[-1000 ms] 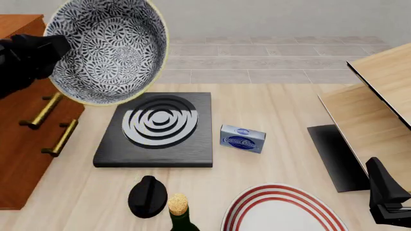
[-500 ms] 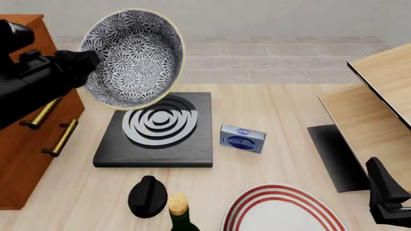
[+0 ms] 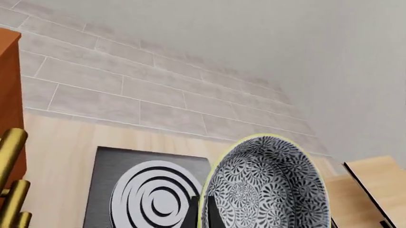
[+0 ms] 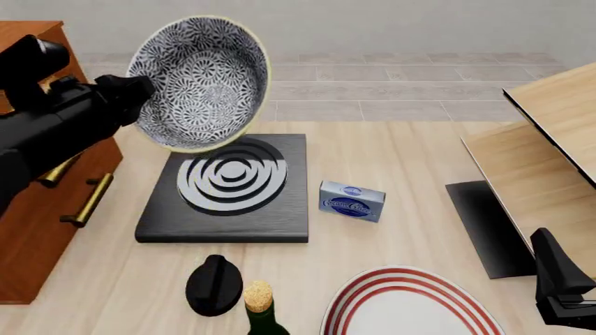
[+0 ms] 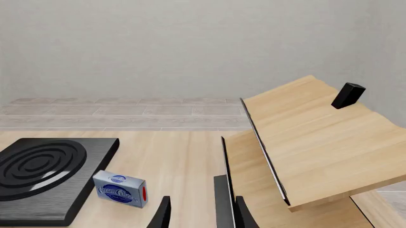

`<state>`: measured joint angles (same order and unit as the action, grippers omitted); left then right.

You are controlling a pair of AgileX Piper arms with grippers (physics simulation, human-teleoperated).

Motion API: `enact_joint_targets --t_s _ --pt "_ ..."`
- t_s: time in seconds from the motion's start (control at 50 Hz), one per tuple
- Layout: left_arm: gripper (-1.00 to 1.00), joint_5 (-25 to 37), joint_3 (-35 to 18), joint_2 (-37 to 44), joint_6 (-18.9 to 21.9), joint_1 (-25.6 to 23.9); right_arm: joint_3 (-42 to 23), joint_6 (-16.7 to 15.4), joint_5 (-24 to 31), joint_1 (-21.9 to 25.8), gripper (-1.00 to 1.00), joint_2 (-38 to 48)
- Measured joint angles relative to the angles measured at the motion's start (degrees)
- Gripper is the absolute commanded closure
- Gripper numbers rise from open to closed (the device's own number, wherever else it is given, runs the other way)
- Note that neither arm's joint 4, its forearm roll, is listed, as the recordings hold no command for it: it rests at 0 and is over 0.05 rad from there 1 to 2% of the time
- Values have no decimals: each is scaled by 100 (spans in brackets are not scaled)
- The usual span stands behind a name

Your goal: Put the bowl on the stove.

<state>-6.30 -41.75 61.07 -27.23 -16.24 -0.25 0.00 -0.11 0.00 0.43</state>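
- Bowl hung in the air, tipped on edge with its patterned inside facing the camera, above the far-left part of the stove and not touching it.
- Left gripper pinched the bowl's rim on its left side; in the left wrist view the black fingers straddled the pale rim of the bowl.
- Against half a second before, the bowl sat slightly further right; the left arm had come a little further in over the wooden cabinet.
- Stove lay flat on the table, its burner rings uncovered and open room all round the slab.
- Small blue box stood just right of the stove; it carried white lettering, too small to read.
- Near edge: black stove knob, corked bottle top, red-ringed plate.
- Thin black panel lay at right beside a slanted wooden stand.
- Right gripper hung low at right, unmoved, fingers spread, holding nothing.
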Motion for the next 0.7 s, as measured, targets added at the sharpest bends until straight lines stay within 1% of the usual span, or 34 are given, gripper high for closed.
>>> enact_joint_targets --t_s 0.36,0.7 --pt "100 -623 465 327 -228 14 0 0 0 0 -100 0" --pt "100 -1036 639 670 -303 17 0 0 0 0 -100 0"
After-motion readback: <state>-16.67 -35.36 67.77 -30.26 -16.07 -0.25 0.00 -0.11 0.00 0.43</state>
